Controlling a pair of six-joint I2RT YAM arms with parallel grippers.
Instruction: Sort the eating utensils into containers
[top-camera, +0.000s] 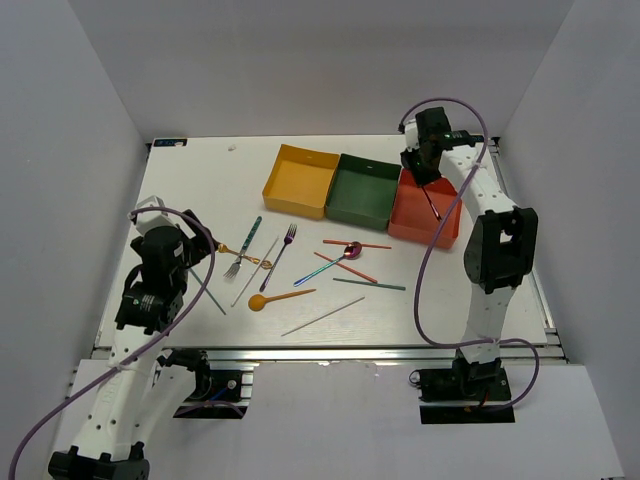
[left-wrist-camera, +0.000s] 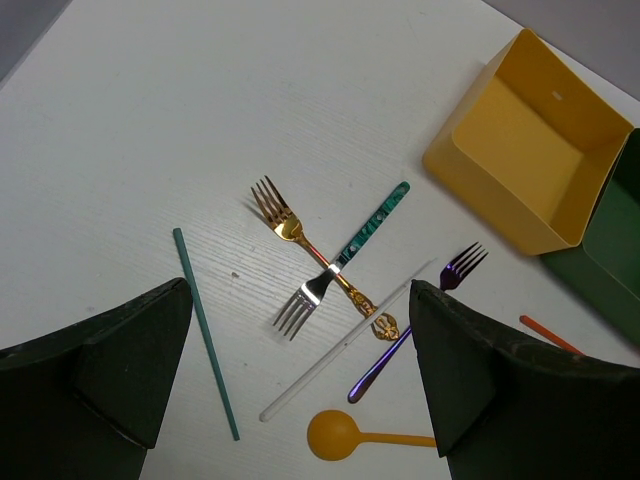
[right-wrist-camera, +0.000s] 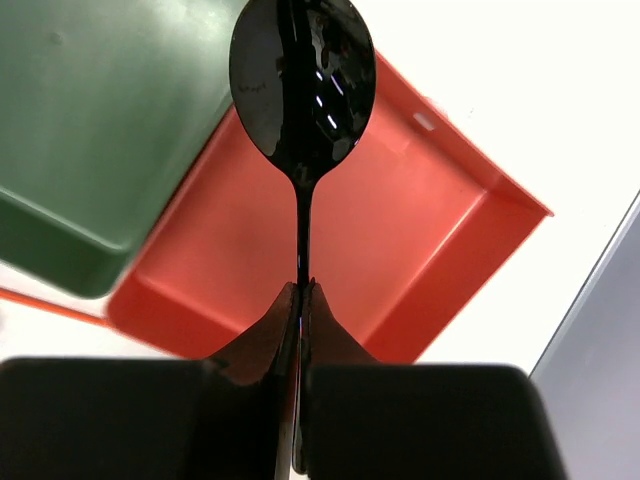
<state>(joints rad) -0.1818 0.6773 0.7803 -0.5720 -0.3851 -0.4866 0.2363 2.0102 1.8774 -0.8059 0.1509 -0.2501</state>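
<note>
Near left, my left pincer (left-wrist-camera: 300, 288) hangs wide above the crossed gold fork (left-wrist-camera: 285, 225) and silver fork (left-wrist-camera: 298, 305) on the tabletop (left-wrist-camera: 150, 120); far right, my right pincer (right-wrist-camera: 300, 295) pinches the black spoon (right-wrist-camera: 302, 80) by its handle, bowl pointing straight ahead, red tray (right-wrist-camera: 400, 230) directly beneath, I judge.

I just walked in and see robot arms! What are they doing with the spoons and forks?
The right gripper is shut on a black spoon, holding it over the red tray. The left gripper hangs open above a gold fork on the table, where the other utensils lie loose.
</note>
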